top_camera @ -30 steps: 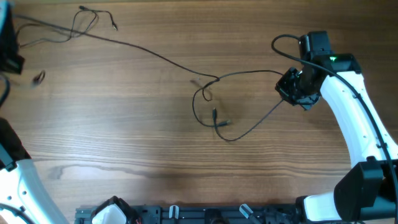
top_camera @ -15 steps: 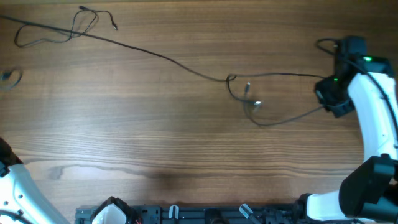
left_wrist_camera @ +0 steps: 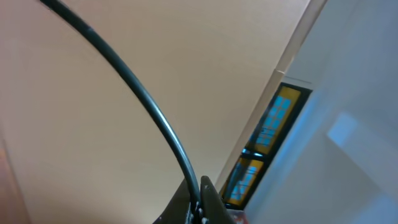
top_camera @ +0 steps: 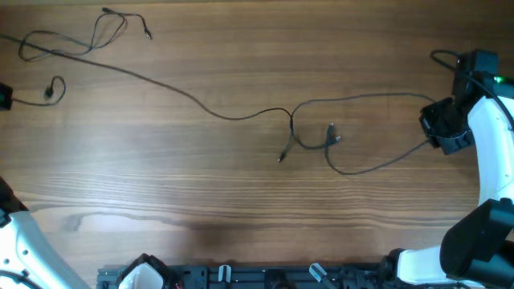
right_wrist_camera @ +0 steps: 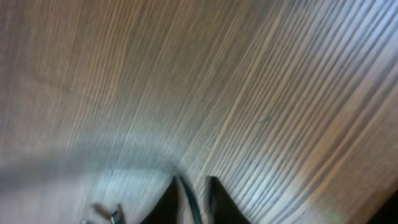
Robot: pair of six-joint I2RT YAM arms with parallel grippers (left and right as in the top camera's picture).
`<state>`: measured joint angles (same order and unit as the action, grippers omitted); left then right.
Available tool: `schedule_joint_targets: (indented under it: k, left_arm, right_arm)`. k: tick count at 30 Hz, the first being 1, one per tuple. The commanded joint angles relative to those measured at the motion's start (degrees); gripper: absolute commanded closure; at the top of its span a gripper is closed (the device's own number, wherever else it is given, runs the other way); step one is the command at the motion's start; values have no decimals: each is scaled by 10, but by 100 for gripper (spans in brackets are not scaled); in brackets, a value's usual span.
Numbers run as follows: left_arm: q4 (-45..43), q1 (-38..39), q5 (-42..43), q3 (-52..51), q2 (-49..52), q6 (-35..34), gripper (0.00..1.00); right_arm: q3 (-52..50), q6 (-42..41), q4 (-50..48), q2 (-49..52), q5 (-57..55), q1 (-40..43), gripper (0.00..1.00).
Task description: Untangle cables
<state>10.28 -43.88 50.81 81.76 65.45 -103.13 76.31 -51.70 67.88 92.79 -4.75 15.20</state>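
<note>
1. The desk (top_camera: 241, 217) is brown wood. The thin black cables (top_camera: 233, 118) lie spread out across it.
2. Seen from above, a small tangle (top_camera: 294, 128) sits near the middle of the desk, a little toward 3 o'clock. The cables cross there and make a tiny loop.
3. Two little plugs poke out of the tangle. The lower plug (top_camera: 281, 157) hangs toward 7 o'clock. The other plug (top_camera: 332, 133) sits just beside the tangle, on its 3 o'clock side.
4. One long strand runs from the tangle toward 10 o'clock, all the way to the far corner. There it runs past a separate looped cable and out of view.
5. Near the 9 o'clock edge lies a short hooked end (top_camera: 53, 87). It is well apart from the tangle.
6. Two strands run from the tangle toward 3 o'clock. One bends high and one sags low. Both reach the right tool (right_wrist_camera: 194, 202), which sits at the 3 o'clock edge on the white arm (top_camera: 491, 144).
7. In its own camera, the right tool's two dark fingers stand a little apart, so it is a bit open. One of the cables runs through the gap. The view is blurry, so I cannot tell if the fingers touch it.
8. In its own camera, the left tool (left_wrist_camera: 198, 202) is closed tight, with its tips pressed together. It pinches one of the cables, which runs away toward 11 o'clock in that view.
</note>
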Motion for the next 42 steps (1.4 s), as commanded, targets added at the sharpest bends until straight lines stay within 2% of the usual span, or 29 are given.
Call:
schedule_joint_targets:
  k: [1,2,5,6,11,17,22,25,27,30,36,38,42]
  left_arm:
    - [10,2,6,4,5,55,96]
    - [12,4,6,4,5,68,96]
    - [36,23,6,4,6,104,96]
    - [47,34,6,4,6,118,96]
    - [105,113,-1,4,12,206,96]
    - [205,255,-29,4,32,337,96]
    - [318,361,-219,4,60,420,96]
    - [357,379,-292,4,77,425,96]
    - [357,379,-292,4,86,424,96]
    - [346,379,-290,5,88,404,96]
    - [257,379,-186,10,72,337,96]
    - [225,379,-147,30,68,298,96]
    - [203,381,-120,78,63,247,96]
  right_arm:
    - [0,35,-2,1,39,0,26]
    - [0,54,-3,1,59,0,15]
    - [0,134,-17,1,144,0,2]
    - [0,176,-26,1,186,-2,0]
    - [0,299,-53,1,339,-29,0]
    - [0,337,-75,1,382,-106,0]
    - [0,350,-105,1,375,-197,0]
    - [0,392,-128,1,375,-251,0]
    - [0,428,-154,1,374,-294,0]
    - [0,436,-202,1,374,-345,0]
    - [0,362,-327,5,374,-431,0]
    - [0,361,-365,6,375,-457,0]
    - [0,350,-439,6,374,-498,0]
